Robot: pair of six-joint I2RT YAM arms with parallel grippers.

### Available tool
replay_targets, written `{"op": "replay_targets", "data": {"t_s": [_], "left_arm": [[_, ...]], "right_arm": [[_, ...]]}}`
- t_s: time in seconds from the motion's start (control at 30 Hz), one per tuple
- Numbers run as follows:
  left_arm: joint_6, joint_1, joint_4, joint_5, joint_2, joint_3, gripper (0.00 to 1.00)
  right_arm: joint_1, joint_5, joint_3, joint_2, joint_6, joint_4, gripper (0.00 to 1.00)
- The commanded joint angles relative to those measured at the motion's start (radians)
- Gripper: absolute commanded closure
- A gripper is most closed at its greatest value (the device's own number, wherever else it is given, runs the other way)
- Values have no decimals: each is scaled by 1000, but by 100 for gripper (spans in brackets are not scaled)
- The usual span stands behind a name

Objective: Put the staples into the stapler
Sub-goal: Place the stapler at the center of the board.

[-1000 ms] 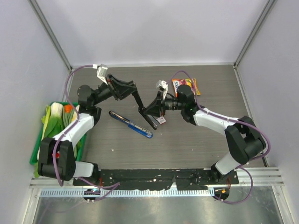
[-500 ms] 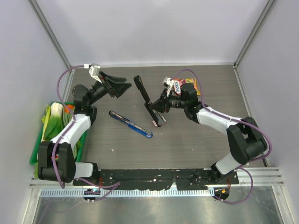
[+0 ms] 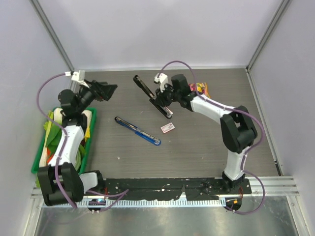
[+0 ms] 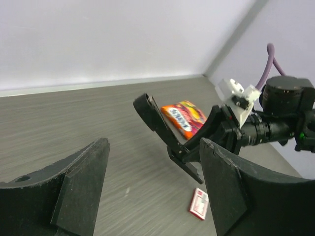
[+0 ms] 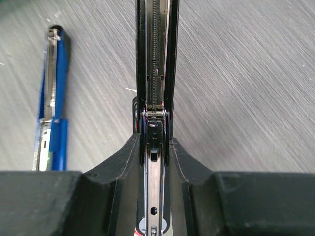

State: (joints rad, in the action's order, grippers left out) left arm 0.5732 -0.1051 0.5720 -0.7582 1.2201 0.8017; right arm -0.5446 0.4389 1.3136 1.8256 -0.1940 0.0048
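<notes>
The right fingers clamp the stapler, hinged open to bare its loading channel, while the left fingers gape empty.

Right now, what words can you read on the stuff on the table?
No text can be read for sure.
On the snack bag: white letters, too blurred to read.
On the small red-and-white box: print too small to read.
On the stapler: no writing shows.

You have a black stapler, a blue-and-silver tool, a white-and-red box, an orange bag, a green basket, a grey-grained bench.
</notes>
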Motion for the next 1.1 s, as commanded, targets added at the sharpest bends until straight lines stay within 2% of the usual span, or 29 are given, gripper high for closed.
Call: {"op": "replay_targets", "data": {"t_s": [0.0,0.13,0.27,0.43,0.7,0.77,0.8,0.9,1.03,1.07], "left_arm": [[-179,-97,-257,102,-125,27,21],[-240,-227,-389,85,-241,19,20],[-343,-265,-621,99,-280,57,20],[-335,-318,-610,66,-318,13,19],[-263,-337,-535,10,-312,-18,19],[-265,-340,-537,7,-312,-21,19],[-269,-338,-541,2,-311,-21,19],[-266,-338,-538,-13,-307,-25,18],[-256,-338,-531,-30,-298,-29,13],[-256,-338,-532,-35,-295,-27,7]], "right_arm": [[-51,-101,237,124,-166,-158,99],[-84,-155,344,280,-222,-207,99],[-115,-180,475,395,-251,-294,99],[-129,-192,530,460,-272,-336,99],[-135,-172,470,428,-251,-299,99],[-133,-170,460,419,-249,-296,89],[-135,-167,457,413,-246,-296,75],[-135,-155,443,368,-236,-293,60],[-132,-128,412,256,-222,-298,52],[-130,-123,383,189,-217,-299,51]]}}
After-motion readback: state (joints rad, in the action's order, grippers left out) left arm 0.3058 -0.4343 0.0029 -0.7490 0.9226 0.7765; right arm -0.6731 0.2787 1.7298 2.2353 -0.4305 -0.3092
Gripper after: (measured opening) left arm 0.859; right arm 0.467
